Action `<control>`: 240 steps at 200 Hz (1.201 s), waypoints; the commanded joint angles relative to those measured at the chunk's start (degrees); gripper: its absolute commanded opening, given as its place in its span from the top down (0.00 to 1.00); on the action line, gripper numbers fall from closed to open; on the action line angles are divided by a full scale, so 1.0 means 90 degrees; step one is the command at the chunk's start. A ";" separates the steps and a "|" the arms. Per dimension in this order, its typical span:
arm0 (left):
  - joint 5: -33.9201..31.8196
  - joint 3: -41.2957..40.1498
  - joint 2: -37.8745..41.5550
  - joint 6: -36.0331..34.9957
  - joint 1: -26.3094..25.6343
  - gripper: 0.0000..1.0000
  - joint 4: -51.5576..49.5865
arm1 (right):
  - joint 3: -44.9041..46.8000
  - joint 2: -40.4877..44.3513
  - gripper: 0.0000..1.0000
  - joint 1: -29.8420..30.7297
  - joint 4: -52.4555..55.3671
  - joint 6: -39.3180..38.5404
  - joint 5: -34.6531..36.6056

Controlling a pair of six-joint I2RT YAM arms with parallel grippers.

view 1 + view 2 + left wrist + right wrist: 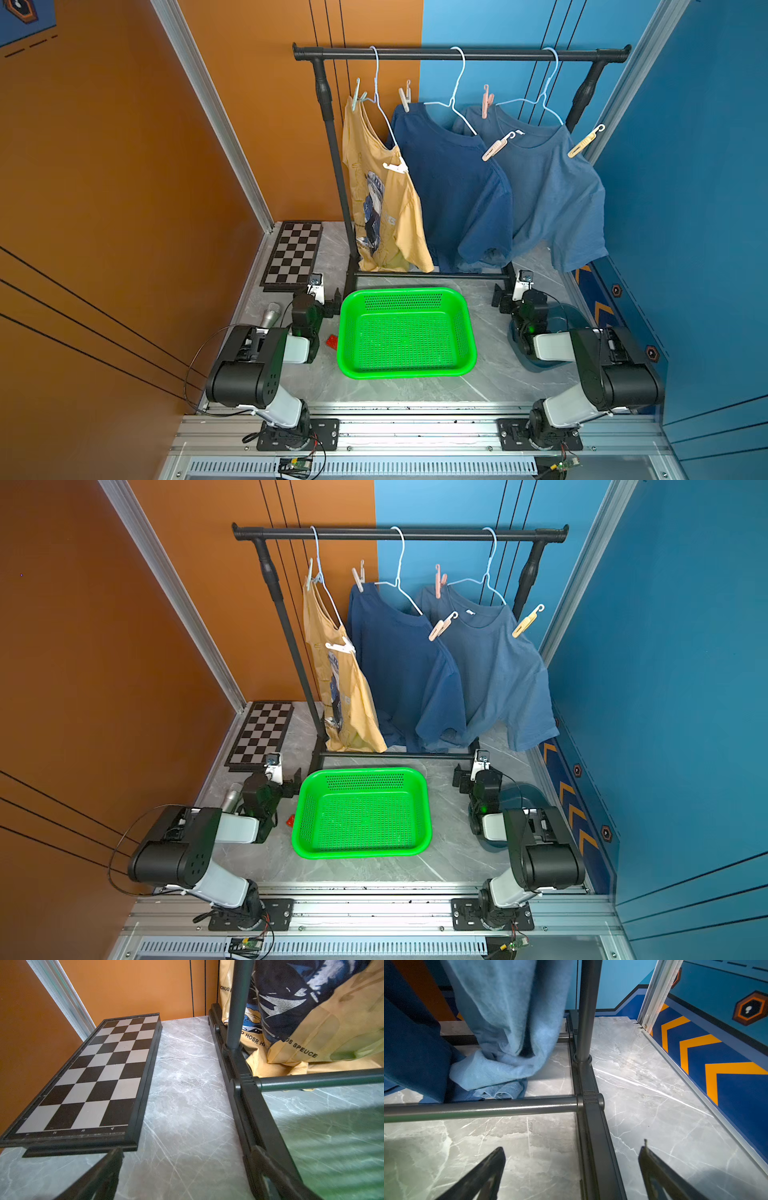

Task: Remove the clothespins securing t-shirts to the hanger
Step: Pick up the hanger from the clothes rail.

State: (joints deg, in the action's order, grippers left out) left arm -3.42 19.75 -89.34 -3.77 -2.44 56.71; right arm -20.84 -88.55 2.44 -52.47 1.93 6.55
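1. Big picture first: the black garment rack (457,54) stands at the far side of the marble table (490,382).
2. The t-shirts hang in a row on it. The mustard-yellow shirt (409,232) is left, the navy shirt (453,187) is in the middle and the slate-blue shirt (552,195) is right.
3. The green basket (403,300) sits centre, just near of the rack's base.
4. The chessboard (293,253) lies flat at the far left.
5. The left gripper (187,1150) is low by the basket's far-left corner, fingers spread wide and gripping nothing. The right gripper (572,1148) is at the far-right corner, equally spread, with the rack's foot between its fingers.
6. All six clothespins are clipped at the shoulders:
   - the pale green peg (356,96) and white peg (395,167) on the mustard-yellow shirt
   - the cream peg (404,97) and pink-cream peg (498,146) on the navy shirt
   - the pink peg (486,102) and yellow peg (586,141) on the slate-blue shirt
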 commanded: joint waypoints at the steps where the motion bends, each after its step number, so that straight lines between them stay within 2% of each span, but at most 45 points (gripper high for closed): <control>1: 0.0018 0.0110 -0.0006 0.0087 0.0046 0.02 -0.0236 | -0.0067 0.0015 0.00 -0.0046 0.0098 0.0127 0.0142; 54: 0.0038 0.0120 -0.0016 0.0111 0.0075 0.02 -0.0246 | -0.0069 0.0015 0.00 -0.0046 0.0101 0.0122 0.0142; 72: -0.0151 0.0146 -0.0034 0.0184 0.0075 0.02 -0.0251 | -0.0075 0.0010 0.00 -0.0046 0.0117 0.0127 0.0127; 191: 0.0032 0.0119 0.0106 0.0244 0.0153 0.02 -0.0341 | -0.0069 0.0032 0.00 -0.0116 0.0119 0.0176 -0.0019; 240: -0.0293 -0.0213 0.1130 0.0094 -0.0047 0.02 -0.0548 | -0.0375 0.1361 0.00 0.0074 0.1703 0.0148 0.0646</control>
State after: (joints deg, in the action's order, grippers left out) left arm -3.68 19.25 -83.92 -2.07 -2.02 53.25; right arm -21.17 -82.56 2.24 -45.69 2.83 8.49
